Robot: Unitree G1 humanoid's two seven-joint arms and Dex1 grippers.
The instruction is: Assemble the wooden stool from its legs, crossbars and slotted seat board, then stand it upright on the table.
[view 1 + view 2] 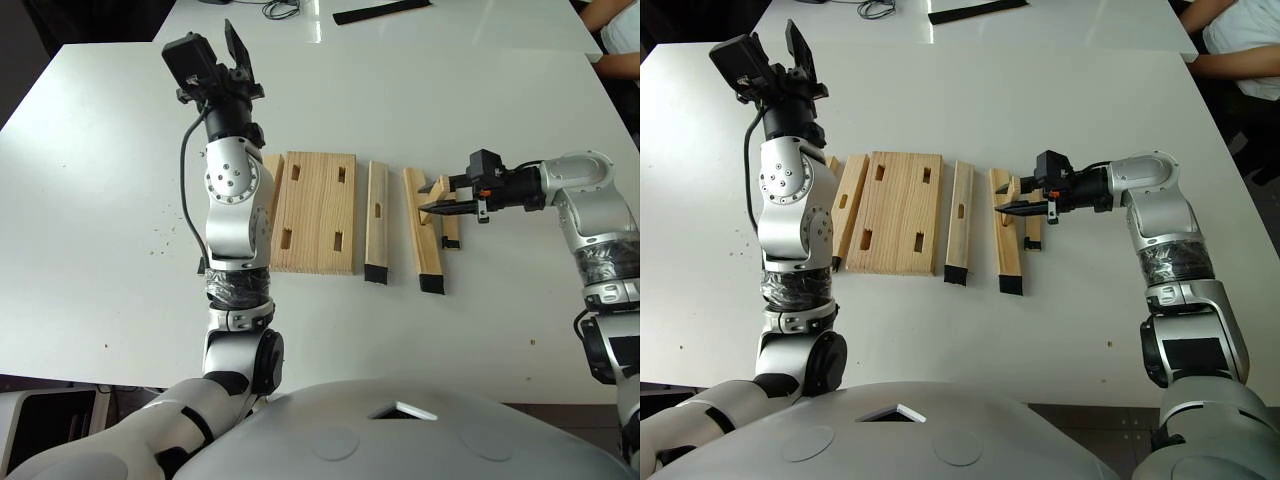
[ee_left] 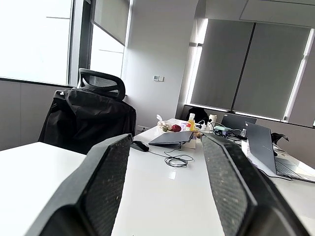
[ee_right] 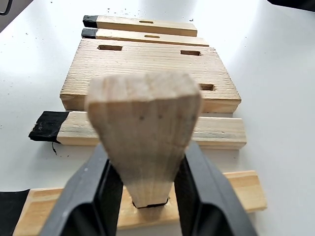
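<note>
**Fitting a crossbar into a leg**

On the counter [image 1: 120, 200] lie one board [image 1: 315, 210], slots up, and four legs [image 1: 376, 220], two on each side of it. The right pincer [image 1: 1008, 210] clamps one of the two crossbars [image 3: 142, 123] seen, its end at a leg's slot. Pressing it straight down seems next. The left pincer [image 2: 167, 147] hangs wide, raised.

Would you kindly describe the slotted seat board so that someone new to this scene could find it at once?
On the white table, a row of pale wooden parts lies side by side. The seat board is the wide flat panel in that row, with narrow legs on either side. Unlike them, it has four small rectangular slots and no black tip.
</note>
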